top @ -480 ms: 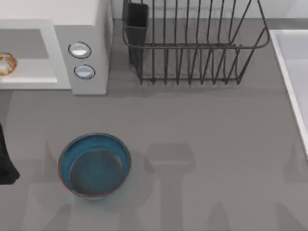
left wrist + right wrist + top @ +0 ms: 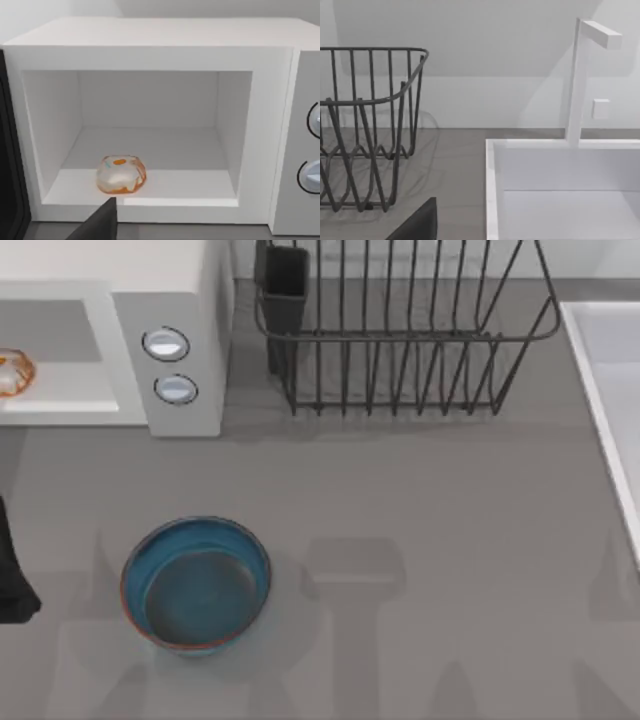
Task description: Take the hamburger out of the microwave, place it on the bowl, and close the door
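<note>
The microwave (image 2: 150, 120) stood open at the table's far left corner, a boxy white shell with smooth matte walls and two round silver-blue knobs (image 2: 166, 344) stacked on its side panel. Its door (image 2: 10, 165) hung swung out beside the cavity, and I saw only a dark edge of it. Inside, on the pale floor near the front lip, sat the hamburger (image 2: 120, 174): a small rounded lump, cream-white, with an orange spot on top and brownish-orange edges (glossy, almost waxy). From my left wrist I faced straight into that cavity, and a dark wedge of my left gripper (image 2: 97, 225) poked up in front of the sill, short of the hamburger; I could not tell whether it was apart or together.

The bowl (image 2: 196, 583) rested on the flat grey table (image 2: 420, 540) well in front of the microwave, round and deep-blue, reddish-brown at the rim.

My right gripper (image 2: 417, 222) showed as the same dark wedge between a black wire rack (image 2: 365, 130) and a white square-edged sink (image 2: 560, 190); its state I could not tell either.
</note>
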You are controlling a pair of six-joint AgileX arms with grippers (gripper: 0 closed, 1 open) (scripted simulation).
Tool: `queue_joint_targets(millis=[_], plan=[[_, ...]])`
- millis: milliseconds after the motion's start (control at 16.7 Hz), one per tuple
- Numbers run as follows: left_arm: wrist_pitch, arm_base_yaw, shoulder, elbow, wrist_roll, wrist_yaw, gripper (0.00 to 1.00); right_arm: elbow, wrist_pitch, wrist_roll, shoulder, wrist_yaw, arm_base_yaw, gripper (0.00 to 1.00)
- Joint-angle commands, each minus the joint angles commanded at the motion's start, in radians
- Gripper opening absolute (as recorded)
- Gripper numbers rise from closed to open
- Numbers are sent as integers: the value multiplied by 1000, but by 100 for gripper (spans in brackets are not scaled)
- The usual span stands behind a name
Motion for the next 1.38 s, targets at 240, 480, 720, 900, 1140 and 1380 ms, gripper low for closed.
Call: queue_joint_targets(millis=[240,480,720,900,1140,1380], plan=[[0,0,0,0,0,0,100,0,0,0,0,0,0,100],[0,0,0,0,0,0,100,0,0,0,0,0,0,100],[0,0,0,0,0,0,100,0,0,0,0,0,0,100],[0,0,0,0,0,0,100,0,0,0,0,0,0,100],[34,6,61,31,3,7,100,0,0,0,0,0,0,100],[150,28,288,138,12,32,100,0,0,0,0,0,0,100]])
